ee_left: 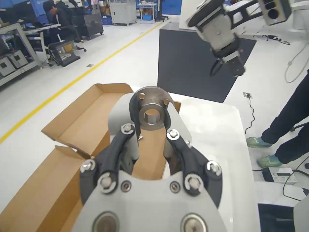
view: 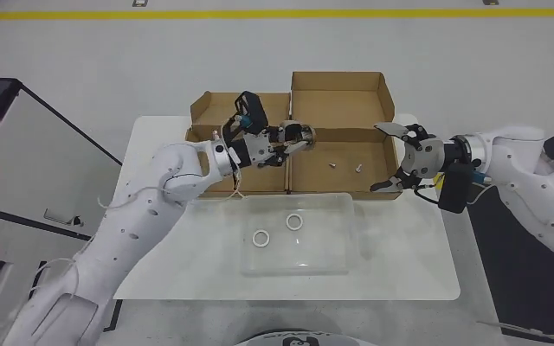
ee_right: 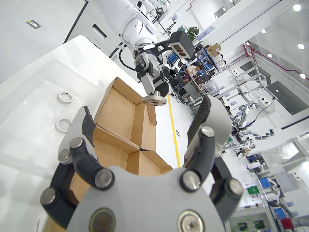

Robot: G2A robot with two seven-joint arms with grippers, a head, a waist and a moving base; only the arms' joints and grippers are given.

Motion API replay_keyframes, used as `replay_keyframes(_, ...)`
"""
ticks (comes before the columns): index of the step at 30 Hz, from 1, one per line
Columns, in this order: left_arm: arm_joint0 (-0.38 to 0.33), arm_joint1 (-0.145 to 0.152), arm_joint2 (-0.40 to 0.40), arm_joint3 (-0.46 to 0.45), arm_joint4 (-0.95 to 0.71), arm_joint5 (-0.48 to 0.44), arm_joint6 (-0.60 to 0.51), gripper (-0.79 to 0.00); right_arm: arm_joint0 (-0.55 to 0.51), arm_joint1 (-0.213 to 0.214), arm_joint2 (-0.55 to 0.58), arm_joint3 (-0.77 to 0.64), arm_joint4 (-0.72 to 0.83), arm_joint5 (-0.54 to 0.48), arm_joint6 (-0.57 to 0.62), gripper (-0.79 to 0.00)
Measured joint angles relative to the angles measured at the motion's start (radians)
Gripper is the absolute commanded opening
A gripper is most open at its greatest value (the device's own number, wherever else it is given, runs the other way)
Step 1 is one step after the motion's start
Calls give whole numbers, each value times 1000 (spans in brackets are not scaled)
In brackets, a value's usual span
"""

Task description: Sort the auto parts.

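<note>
1. My left fingers [ee_left: 133,112] pinch a metal flange [ee_left: 151,112] by its hub and hold it in the air, above where the left box [view: 216,108] meets the right box [view: 338,95].
2. My right fingers [ee_right: 202,119] are spread wide and hold nothing, at the right box's outer wall.
3. Two small bolts [view: 331,162] lie in the right box.
4. Two rings [view: 260,238] lie apart in the clear tray [view: 338,251] on the table [view: 415,268], near the boxes.

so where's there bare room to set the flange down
The clear tray is bare right of the two rings, up to its right wall. The right box has bare floor around its two bolts. Crowded: the right box's left wall, under the flange held by the left gripper, and its right wall, by the open right gripper.
</note>
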Motion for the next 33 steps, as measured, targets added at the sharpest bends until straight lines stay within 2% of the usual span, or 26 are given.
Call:
replay_keyframes(9,-65,-36,72,153,57,22,-13,-785,0,0,0,0,0,0,0,0)
replay_keyframes(19,-129,-61,106,287,169,45,-46,-785,0,0,0,0,0,0,0,0)
replay_keyframes(26,-177,-64,104,353,270,8,-94,-785,0,0,0,0,0,0,0,0)
replay_keyframes(33,-205,-66,122,390,363,-74,-148,-785,0,0,0,0,0,0,0,0)
